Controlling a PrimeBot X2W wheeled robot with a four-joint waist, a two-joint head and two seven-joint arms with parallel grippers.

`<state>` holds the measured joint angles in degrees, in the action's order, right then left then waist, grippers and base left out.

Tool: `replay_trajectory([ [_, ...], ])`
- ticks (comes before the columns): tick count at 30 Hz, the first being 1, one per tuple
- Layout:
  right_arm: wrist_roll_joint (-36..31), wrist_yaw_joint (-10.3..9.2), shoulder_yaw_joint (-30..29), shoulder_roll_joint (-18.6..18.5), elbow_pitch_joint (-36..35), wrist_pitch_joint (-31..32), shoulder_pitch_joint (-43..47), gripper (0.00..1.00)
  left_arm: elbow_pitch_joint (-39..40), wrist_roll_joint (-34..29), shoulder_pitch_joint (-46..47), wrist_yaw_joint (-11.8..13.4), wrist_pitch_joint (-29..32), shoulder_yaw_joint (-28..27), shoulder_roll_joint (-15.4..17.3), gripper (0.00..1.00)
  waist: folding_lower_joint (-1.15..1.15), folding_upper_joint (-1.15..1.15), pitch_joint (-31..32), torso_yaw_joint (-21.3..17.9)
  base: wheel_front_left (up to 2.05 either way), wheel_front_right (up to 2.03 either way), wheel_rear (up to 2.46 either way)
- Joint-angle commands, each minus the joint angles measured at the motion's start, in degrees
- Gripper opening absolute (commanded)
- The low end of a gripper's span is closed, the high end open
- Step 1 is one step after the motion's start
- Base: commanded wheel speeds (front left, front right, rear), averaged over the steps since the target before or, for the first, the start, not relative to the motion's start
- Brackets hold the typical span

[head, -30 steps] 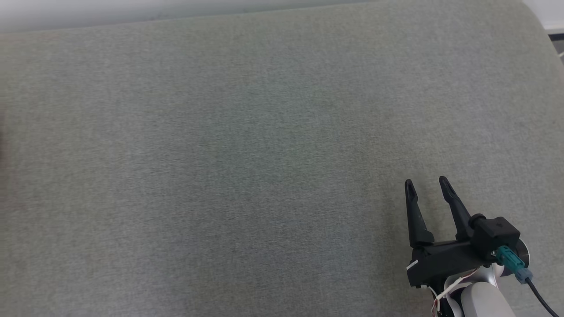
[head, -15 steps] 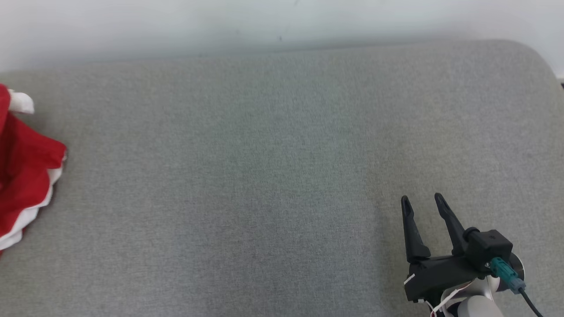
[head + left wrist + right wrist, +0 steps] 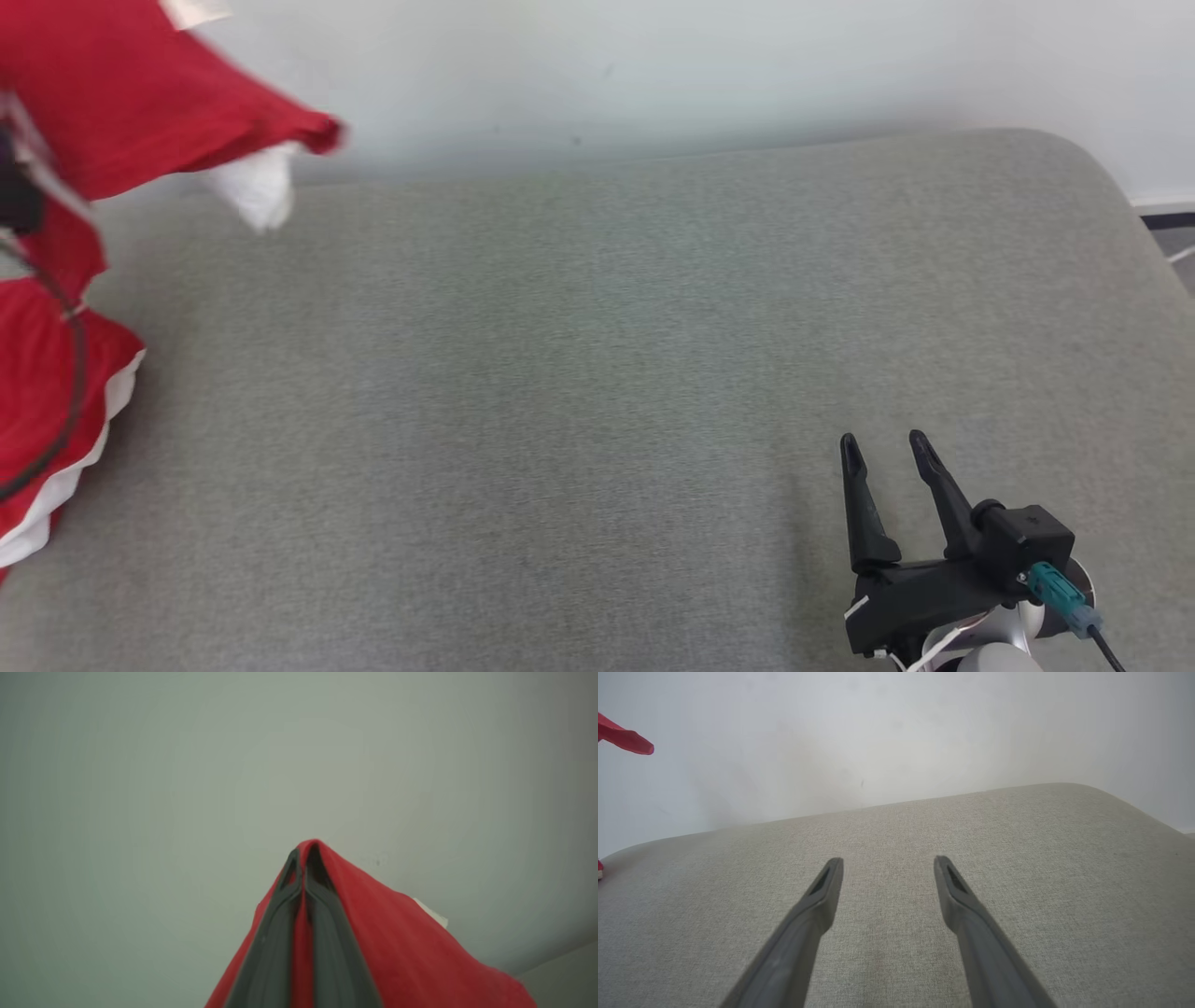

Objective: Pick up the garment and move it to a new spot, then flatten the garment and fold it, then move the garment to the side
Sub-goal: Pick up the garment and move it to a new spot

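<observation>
Left pincer [image 3: 303,855] is clamped on a fold of the red, white-trimmed cloth garment [image 3: 397,933] — held up at the left of the grey upholstered surface [image 3: 597,373]; right pincer [image 3: 882,439] hovers spread wide — empty.

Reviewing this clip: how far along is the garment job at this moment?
Done: the pick-up. The left gripper is shut on the red cloth garment with white trim, which hangs from it at the left side of the grey fabric-covered surface. In hand: carrying it to a new spot; not yet laid out. Left: flattening, folding, moving it aside. The right gripper is open and empty over the surface.
</observation>
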<state>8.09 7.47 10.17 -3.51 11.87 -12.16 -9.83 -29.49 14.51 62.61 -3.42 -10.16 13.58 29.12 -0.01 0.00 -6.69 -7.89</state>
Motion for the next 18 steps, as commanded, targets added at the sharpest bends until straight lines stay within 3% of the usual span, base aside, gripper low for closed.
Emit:
replay_trajectory([
  [1, 0.1, 0.04, 0.0, 0.1, 0.0, -0.3, 0.6, 1.0, 1.4, 0.0, -0.1, 0.3, 0.3, 0.1, -0.3, 0.0, 0.01, 0.0, 0.1, -1.2, 0.0, 0.0, 0.0],
  [9, 0.9, 0.04, 0.1, 0.5, 1.4, -1.5, -0.6, 1.0, 15.9, 1.6, -3.3, 1.5, 5.9, 3.6, -5.5, 0.0, 0.01, 0.0, -0.7, -6.2, 0.0, 0.0, 0.0],
  [18, 2.3, 0.04, 0.3, 0.7, 3.3, -2.6, -1.5, 1.0, 25.7, 3.5, -11.9, 4.6, 6.5, 8.2, -13.0, 0.0, 0.01, 0.0, -1.5, -11.6, 0.0, 0.0, 0.0],
])
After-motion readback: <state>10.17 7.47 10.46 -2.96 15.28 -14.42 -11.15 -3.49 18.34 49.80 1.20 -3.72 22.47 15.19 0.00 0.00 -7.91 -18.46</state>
